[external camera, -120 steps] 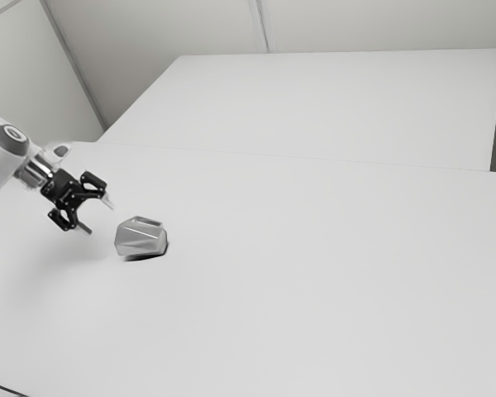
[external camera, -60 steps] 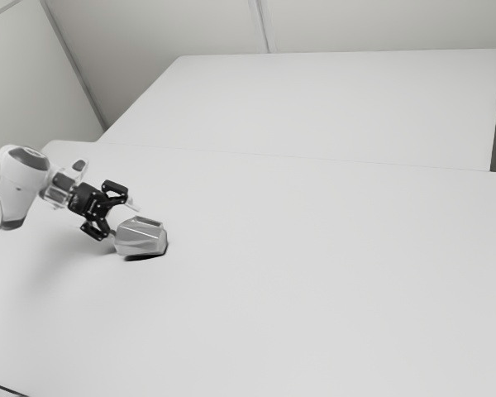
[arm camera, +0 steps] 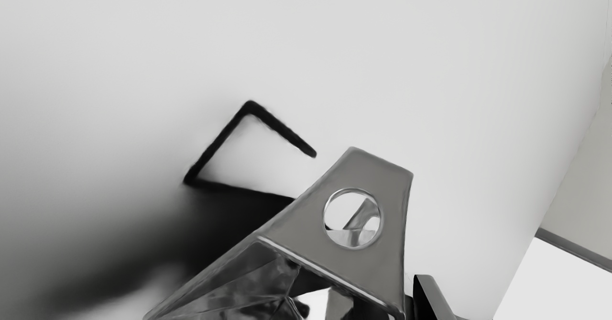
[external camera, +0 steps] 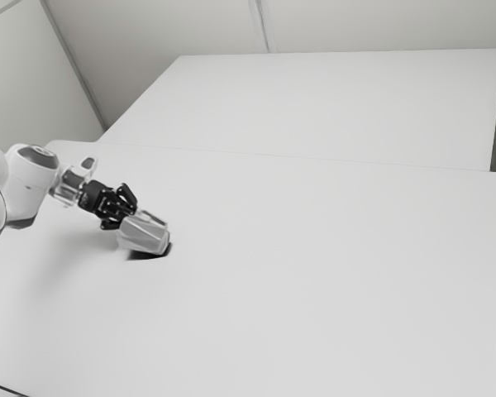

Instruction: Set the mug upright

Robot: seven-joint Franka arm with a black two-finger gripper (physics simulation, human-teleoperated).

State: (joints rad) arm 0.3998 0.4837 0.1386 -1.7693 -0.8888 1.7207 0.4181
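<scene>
Exterior view, from its left: my white arm slopes down to my black gripper, which is at the near end of the silvery mug. My fingers are closed on the mug, and I have a hold on it. The exterior view gives the mug's faceted outer side; the wrist view adds a dark, angular shadow on the table and a flat grey face pierced by a round hole. Mug lies over, not upright, its long axis sloping down from me toward the exterior view's right.
</scene>
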